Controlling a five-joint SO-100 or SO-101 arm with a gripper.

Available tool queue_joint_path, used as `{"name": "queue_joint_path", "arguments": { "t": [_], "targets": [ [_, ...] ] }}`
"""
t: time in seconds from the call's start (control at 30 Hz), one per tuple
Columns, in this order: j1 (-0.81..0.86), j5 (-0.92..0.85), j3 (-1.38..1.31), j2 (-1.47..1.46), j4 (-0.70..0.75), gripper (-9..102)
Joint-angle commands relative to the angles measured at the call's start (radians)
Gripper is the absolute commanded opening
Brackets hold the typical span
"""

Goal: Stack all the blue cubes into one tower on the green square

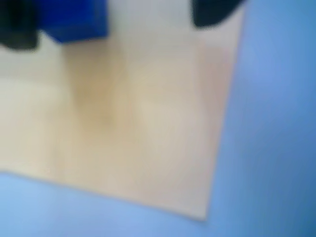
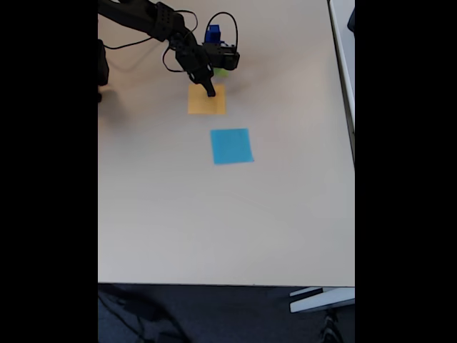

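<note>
Above the orange square [image 2: 206,100], fingers [image 2: 210,91] hover.

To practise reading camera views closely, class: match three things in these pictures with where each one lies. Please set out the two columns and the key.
Things
1. orange square
2. light blue square
3. blue cube

Places
a. wrist view: between the open fingers of the tool, close to one of them
b. fixed view: just under the tool's tip
c. fixed view: lying apart from the arm, lower in the picture

Pairs: 1-b, 2-c, 3-a
</note>
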Motion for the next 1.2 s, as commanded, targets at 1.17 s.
{"name": "queue_joint_path", "arguments": {
  "t": [1.17],
  "targets": [
    [0.032,-0.044,0.003,-0.006,-0.012,11]
  ]
}}
